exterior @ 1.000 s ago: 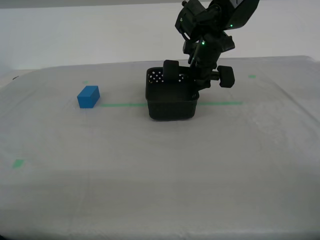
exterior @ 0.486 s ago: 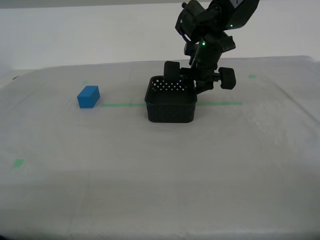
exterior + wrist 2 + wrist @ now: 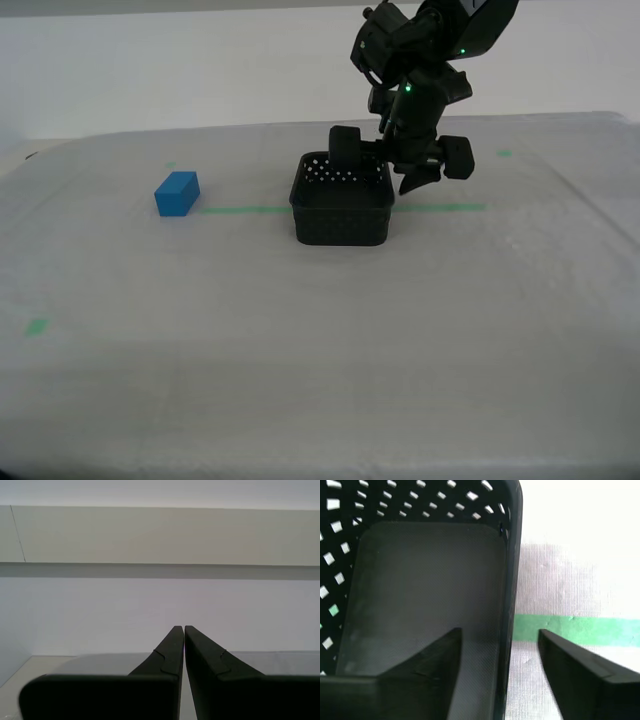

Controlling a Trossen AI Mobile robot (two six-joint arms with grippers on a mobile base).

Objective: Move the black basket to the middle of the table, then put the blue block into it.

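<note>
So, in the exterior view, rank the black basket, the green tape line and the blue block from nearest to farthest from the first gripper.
1. Black basket: my first gripper straddles its wall on the exterior view's right.
2. Green tape line: on the table just below the gripper, running out beside the basket.
3. Blue block: far off toward the exterior view's left.

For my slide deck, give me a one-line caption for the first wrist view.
Open fingers straddle the black basket wall, over the table's green tape line.
</note>
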